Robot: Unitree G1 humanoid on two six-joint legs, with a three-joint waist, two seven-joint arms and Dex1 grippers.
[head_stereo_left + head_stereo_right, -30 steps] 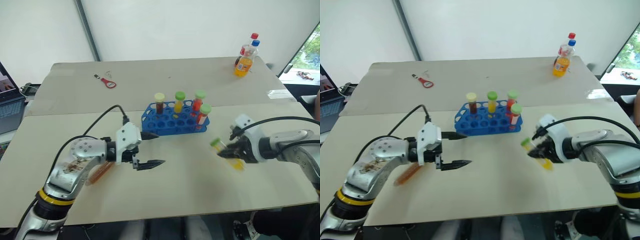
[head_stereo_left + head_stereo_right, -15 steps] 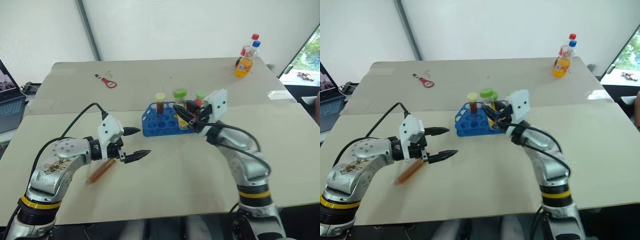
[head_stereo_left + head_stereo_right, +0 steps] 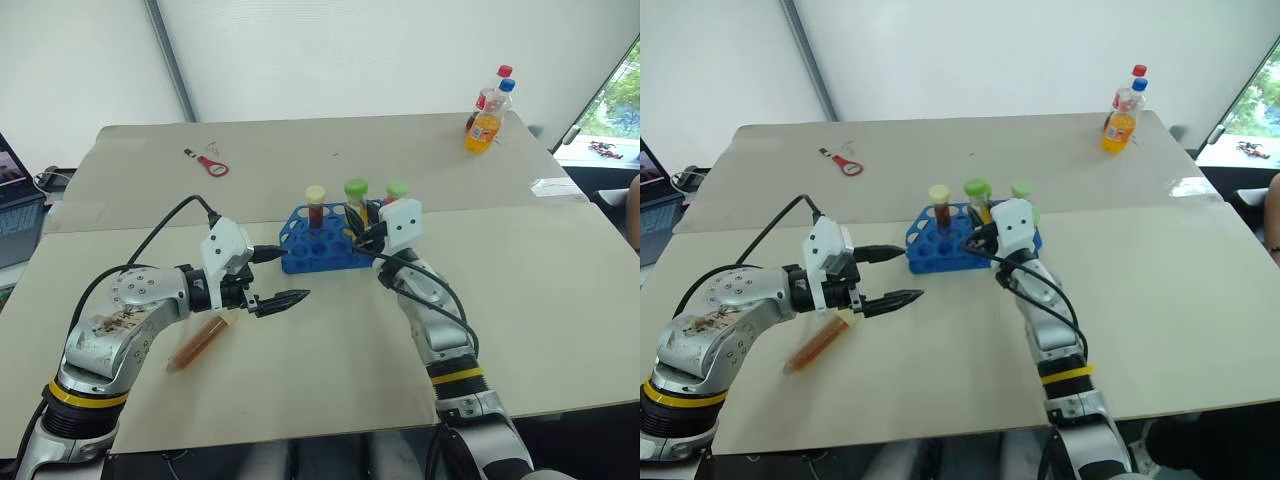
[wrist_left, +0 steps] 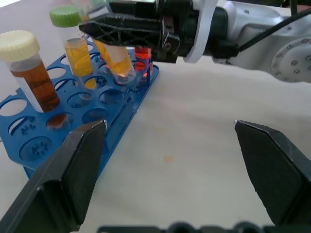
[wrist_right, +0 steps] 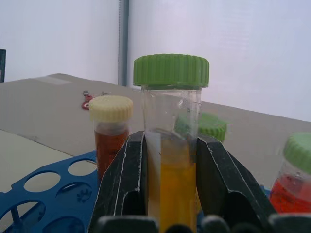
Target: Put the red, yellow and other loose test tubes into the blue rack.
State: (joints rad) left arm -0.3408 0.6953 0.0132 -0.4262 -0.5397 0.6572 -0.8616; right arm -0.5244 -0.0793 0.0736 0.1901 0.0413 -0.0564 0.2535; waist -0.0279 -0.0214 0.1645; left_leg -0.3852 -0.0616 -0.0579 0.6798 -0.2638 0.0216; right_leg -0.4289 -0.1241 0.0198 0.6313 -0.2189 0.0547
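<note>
So the blue rack [image 3: 325, 245] sits around the middle of the pale surface [image 3: 560, 290], just on the near side of the seam where two boards meet. It's already got a few tubes standing upright in its back row: a cream-capped tube [image 3: 316, 205] with dark brown-red liquid, a green-capped tube [image 3: 355, 198] with yellow liquid, and another green-capped one [image 3: 397, 190] further toward the robot's right. In the left wrist view there's also red liquid [image 4: 142, 52] in a tube at the rack's far side, mostly hidden behind the right arm. Most of the front holes are empty.

The right tool [image 3: 368, 228] is right over the rack, fingers clamped on a yellow tube [image 5: 171, 141] with a green cap. That one's about half full of yellow-orange liquid, and the black fingers pinch it on both sides below the cap. From the left wrist view the tube is tilted, with its bottom end just at one of the holes near the rack's right end. Can't tell if it's actually inside the hole or only touching the rim.

The left tool [image 3: 283, 278] hangs over the surface just left of the rack, jaws spread wide, nothing in them.

One loose tube [image 3: 200, 340] with orange-brown liquid lies flat on the surface under the left arm, well apart from the rack.

Far back there's a small red-handled tool [image 3: 212, 164] and at the far right corner some drink bottles [image 3: 487, 112], one holding orange liquid.
</note>
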